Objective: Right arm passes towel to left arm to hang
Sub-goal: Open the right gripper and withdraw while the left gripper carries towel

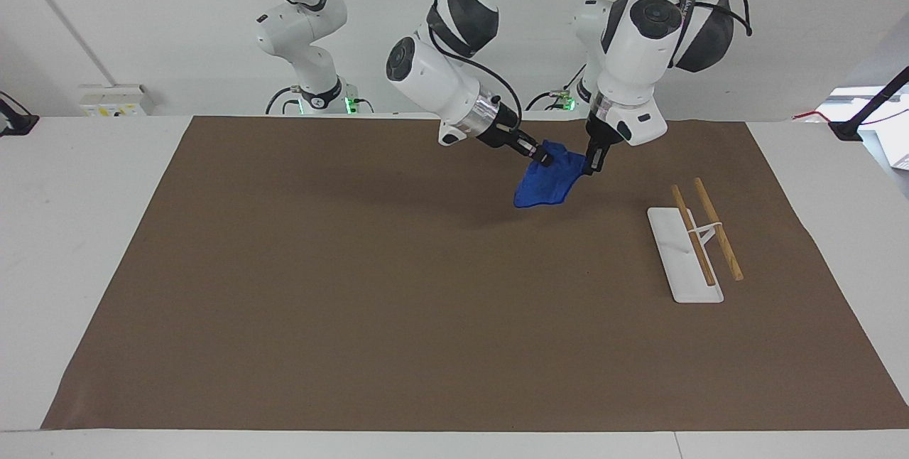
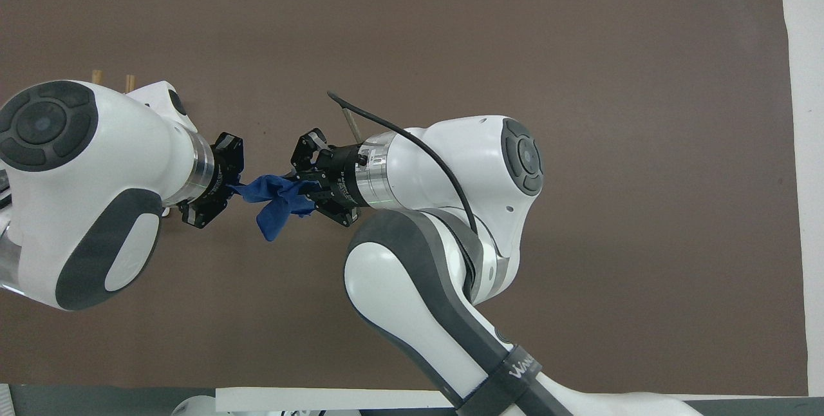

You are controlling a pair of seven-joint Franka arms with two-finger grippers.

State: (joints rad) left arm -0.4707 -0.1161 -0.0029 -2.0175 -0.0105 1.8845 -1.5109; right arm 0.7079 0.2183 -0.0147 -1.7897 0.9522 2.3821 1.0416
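Note:
The royal-blue towel hangs in the air over the brown mat, stretched between both grippers; it also shows in the overhead view. My right gripper is starting to open at the towel's end toward the right arm and shows in the overhead view too. My left gripper is shut on the opposite corner, also seen from overhead. The rest of the cloth droops below them.
A white rack base with two wooden rods stands on the brown mat toward the left arm's end. In the overhead view only the rod tips show past the left arm.

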